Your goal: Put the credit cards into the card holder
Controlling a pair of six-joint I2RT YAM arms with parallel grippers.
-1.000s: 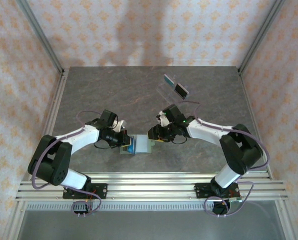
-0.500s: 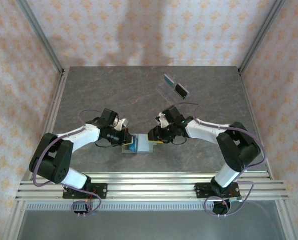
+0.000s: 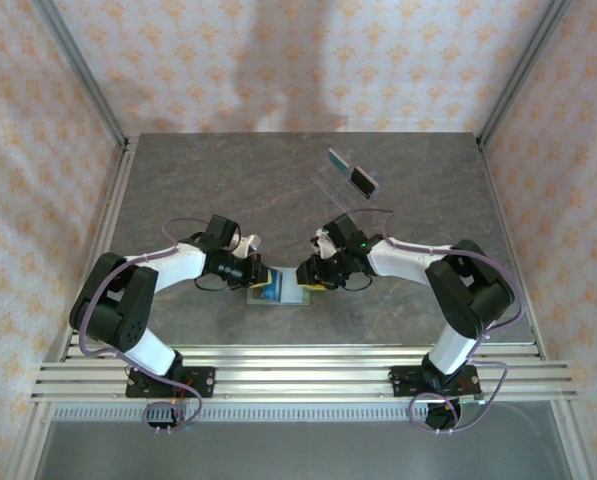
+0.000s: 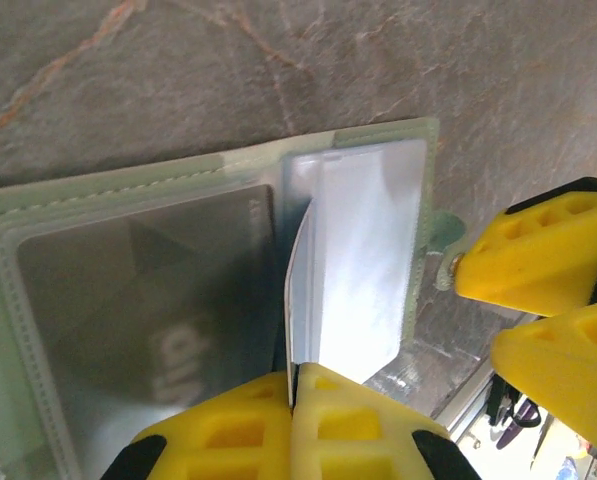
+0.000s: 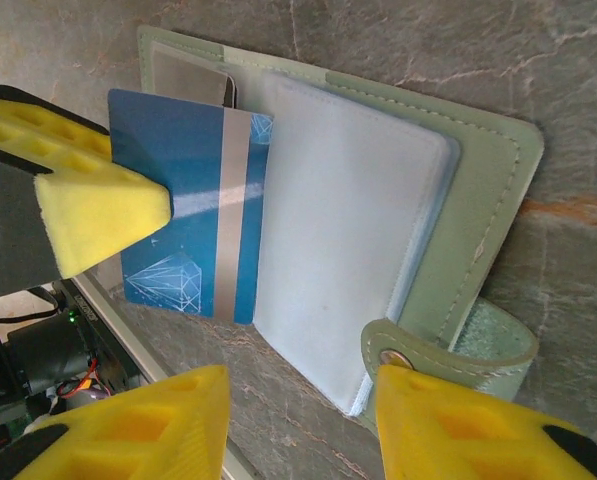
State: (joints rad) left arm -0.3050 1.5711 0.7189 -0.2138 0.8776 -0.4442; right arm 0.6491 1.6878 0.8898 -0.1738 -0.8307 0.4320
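Sage-green card holder (image 3: 292, 294) lay open at near centre, from above; the left gripper (image 3: 259, 275) had nudged its blue card (image 3: 268, 292) rightward, insertion apparently advancing. Left wrist: jaws clenched on that card; the pocketed card (image 4: 148, 290) bore unreadable lettering. Right wrist: the right gripper (image 5: 298, 400) had its right finger behind the snap tab (image 5: 448, 345), unclenched.

Marbled table (image 3: 178, 180) — open card holder (image 3: 290, 291), clear stand (image 3: 336, 178)
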